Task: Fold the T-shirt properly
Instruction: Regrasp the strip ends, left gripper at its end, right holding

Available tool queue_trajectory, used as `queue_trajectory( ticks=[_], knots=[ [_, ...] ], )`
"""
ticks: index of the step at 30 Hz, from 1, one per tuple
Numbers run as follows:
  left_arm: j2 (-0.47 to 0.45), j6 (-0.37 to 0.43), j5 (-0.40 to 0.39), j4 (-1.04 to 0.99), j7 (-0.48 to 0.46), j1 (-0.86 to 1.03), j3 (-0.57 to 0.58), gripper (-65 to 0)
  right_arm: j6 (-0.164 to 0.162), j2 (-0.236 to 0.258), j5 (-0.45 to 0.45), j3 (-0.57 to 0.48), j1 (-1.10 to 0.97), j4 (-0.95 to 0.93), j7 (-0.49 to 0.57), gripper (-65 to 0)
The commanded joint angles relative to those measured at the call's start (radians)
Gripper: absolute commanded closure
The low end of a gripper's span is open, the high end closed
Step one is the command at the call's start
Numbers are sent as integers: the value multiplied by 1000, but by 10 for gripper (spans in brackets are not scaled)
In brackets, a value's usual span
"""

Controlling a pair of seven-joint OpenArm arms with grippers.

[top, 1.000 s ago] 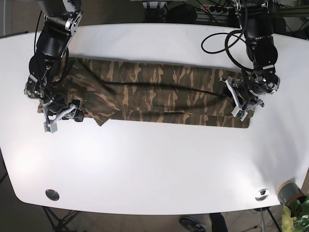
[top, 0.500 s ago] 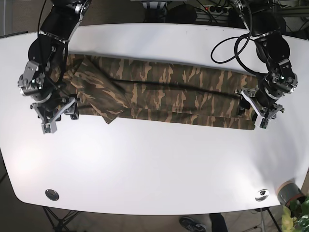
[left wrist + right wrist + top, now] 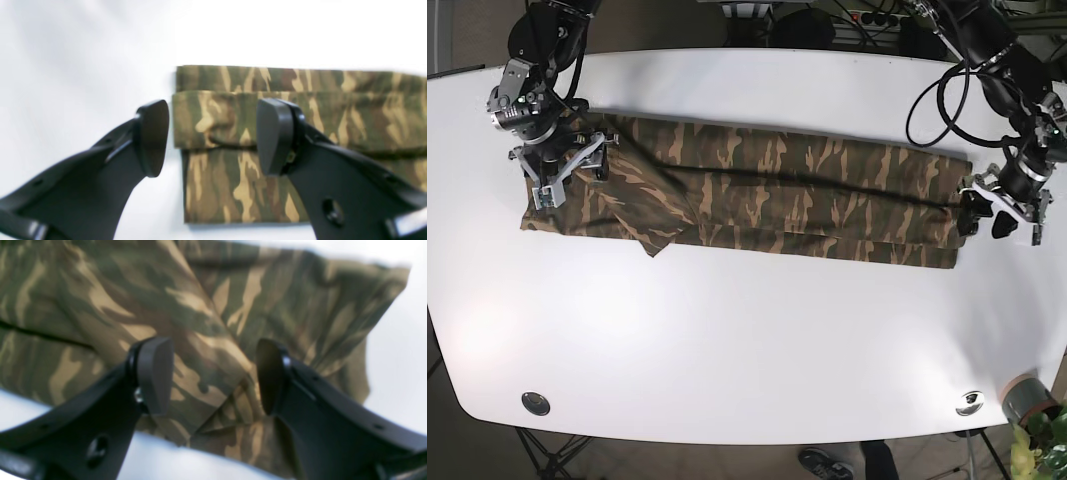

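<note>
The folded shirt lies along the table. The left gripper, spread, hangs at the shirt's end; the right gripper, spread, hangs above its other end.

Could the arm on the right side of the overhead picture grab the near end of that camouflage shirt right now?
Probably yes: the left tool is open just off the T-shirt end, with nothing between.

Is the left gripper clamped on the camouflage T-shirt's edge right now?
No: the left gripper is open, hovering above the camouflage T-shirt.
</note>
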Motion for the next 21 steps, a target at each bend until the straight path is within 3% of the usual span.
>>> queue_trajectory(
  ticks=[1,14,21],
  knots=[
    [-16,-1,-41,-44,-2,-13,-9,-389,0,8,6,1,6,-40,45,-376],
    [-59,-1,-50,-289,-10,-48,-12,-390,0,25,6,0,7,-182,114,-374],
    [-93,-1,-35,-404,-91,-56,-3,-390,0,24,11,0,7,-182,114,-374]
  ],
)
